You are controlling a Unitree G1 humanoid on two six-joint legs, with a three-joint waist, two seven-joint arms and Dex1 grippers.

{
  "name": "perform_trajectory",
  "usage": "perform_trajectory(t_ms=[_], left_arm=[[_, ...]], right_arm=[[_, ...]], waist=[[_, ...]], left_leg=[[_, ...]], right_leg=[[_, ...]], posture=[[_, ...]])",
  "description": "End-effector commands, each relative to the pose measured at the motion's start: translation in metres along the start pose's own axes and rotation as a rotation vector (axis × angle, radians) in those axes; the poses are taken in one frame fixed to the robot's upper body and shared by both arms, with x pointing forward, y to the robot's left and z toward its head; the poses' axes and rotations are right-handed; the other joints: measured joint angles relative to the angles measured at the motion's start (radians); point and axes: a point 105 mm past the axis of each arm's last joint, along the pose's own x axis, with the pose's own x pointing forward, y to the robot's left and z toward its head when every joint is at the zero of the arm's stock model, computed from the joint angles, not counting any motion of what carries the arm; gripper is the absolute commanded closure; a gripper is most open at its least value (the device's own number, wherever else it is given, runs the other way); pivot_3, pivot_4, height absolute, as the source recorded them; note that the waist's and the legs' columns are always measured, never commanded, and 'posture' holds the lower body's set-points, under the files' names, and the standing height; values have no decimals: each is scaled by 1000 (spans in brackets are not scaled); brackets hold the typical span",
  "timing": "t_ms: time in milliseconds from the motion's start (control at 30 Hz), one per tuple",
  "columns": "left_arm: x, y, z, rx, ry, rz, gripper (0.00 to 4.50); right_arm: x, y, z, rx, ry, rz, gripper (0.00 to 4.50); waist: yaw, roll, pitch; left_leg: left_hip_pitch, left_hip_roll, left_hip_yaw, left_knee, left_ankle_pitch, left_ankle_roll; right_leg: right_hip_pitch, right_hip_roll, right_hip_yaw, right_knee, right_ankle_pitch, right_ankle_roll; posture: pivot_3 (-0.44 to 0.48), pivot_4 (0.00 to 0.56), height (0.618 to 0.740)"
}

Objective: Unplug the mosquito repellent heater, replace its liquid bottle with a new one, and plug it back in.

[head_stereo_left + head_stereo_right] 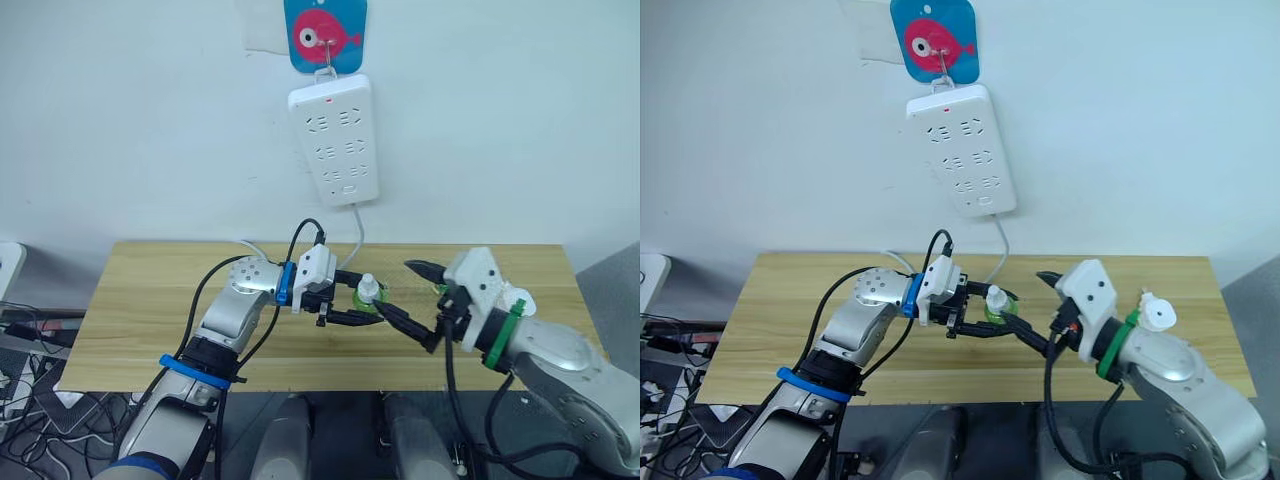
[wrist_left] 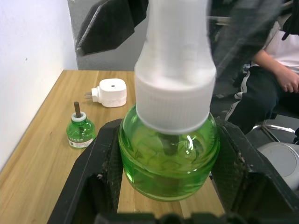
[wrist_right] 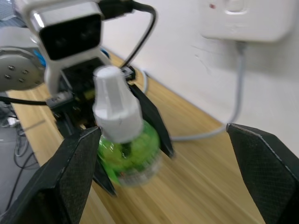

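The left hand (image 1: 352, 297) was clamped around a green bottle (image 2: 169, 156) with a tall white cap (image 2: 175, 65), its two black fingers (image 2: 96, 182) pressing against the round glass body on either side and holding it upright well above the wooden surface (image 1: 150, 300). The right hand (image 3: 163, 177) stood with its fingers spread wide apart, one on each side of the same bottle; the nearer finger (image 3: 70, 172) lay just beside the white cap, though contact could not be made out, and the other was well clear of it. The heater (image 2: 110, 92), a small white rounded unit, lay on its side on the surface with its metal prongs pointing toward the wall, well apart from both hands and beyond the held bottle in the left wrist view. Near it stood a second small green bottle (image 2: 80, 130), uncapped, with a dark wick standing up from its neck. A white power strip (image 1: 335, 138) hung on the wall under a blue tag with a pink fish (image 1: 325, 35), its cord (image 1: 357, 235) trailing down to the surface.
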Motion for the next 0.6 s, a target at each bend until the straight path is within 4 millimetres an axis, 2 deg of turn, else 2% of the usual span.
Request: perform_trajectory(t_ms=[33,167,267,467,600], left_arm=[[2,-1,8,31,-23,-10,2217],[1,-2,7,29,-18,-13,2217],[1,-2,7,29,-16,-13,2217],[1,-2,8,29,-12,-12,2217],[0,-5,7,29,-8,-12,2217]], right_arm=[[-9,14,10,-10,-41,71,29],[-7,31,13,7,-60,163,29],[6,35,16,8,-81,177,29],[41,20,24,-54,-112,89,29],[39,13,22,-75,-100,61,29]], waist=[[-1,0,0],[-1,0,0],[-2,0,0],[-3,0,0],[1,0,0]], left_leg=[[0,0,0,0,0,0],[0,0,0,0,0,0],[1,0,0,0,0,0],[1,0,0,0,0,0],[0,0,-1,0,0,0]], right_leg=[[0,0,0,0,0,0],[0,1,0,0,0,0],[0,1,0,0,0,0],[0,1,0,0,0,0],[0,1,-1,-1,0,0]], posture=[[119,281,740],[121,283,740],[130,285,740],[140,288,740],[146,293,740]])
